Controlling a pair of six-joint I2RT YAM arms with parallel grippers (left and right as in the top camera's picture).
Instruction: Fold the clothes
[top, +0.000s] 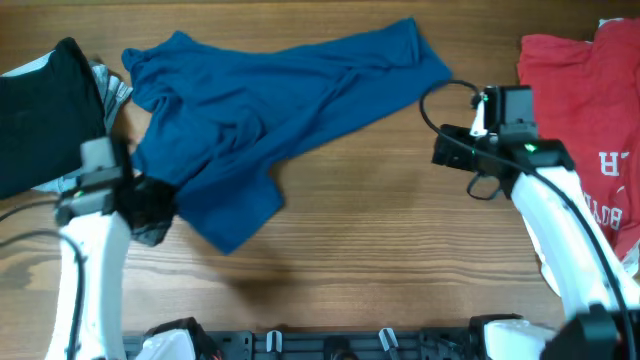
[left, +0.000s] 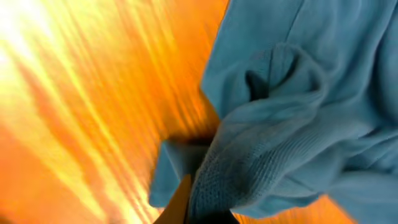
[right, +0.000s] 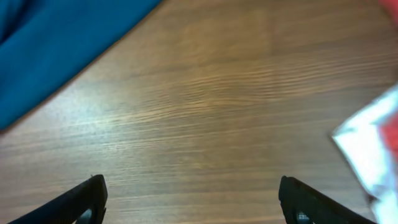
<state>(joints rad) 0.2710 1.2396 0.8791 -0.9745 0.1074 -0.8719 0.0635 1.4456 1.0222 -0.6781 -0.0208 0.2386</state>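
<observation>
Blue shirt (top: 270, 95) is lying crumpled on the wooden table (top: 380, 260), left of centre. The left gripper (top: 150, 205) is sitting at its bunched lower edge, shut on the cloth; a thin hold is probably risking a slip. The right gripper (right: 189, 183) is hanging spread wide over the wood.

The dark blue cloth shirt (top: 270, 100) is held by the left gripper (top: 150, 208), jaws shut. Right and left edges crop the red lettered shirt (top: 575, 70) and black cloth garment (top: 40, 110).
</observation>
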